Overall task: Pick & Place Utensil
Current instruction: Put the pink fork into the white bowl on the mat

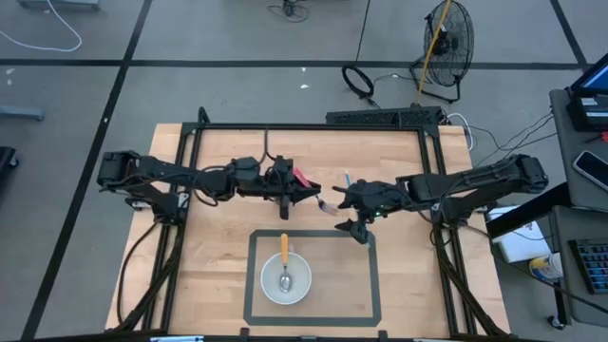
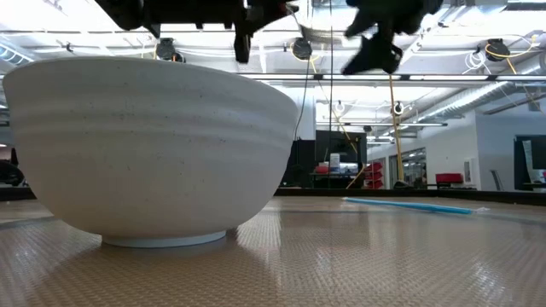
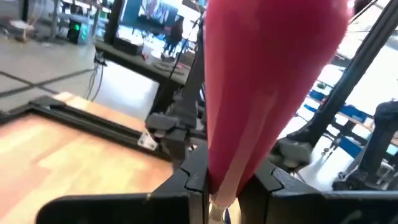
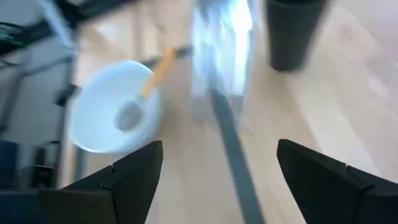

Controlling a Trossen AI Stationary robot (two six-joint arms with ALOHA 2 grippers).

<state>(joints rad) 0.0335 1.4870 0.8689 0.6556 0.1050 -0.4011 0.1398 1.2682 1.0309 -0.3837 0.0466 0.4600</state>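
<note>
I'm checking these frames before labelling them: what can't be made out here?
- Pink-handled utensil in the left gripper: its working end shows small in the high view; the left wrist view is filled by the handle.
- Spoon in the bowl: hidden behind the bowl wall in the low view, blurred in the right wrist view.
- Shiny streak ahead of the open right gripper: too blurred to identify.
</note>
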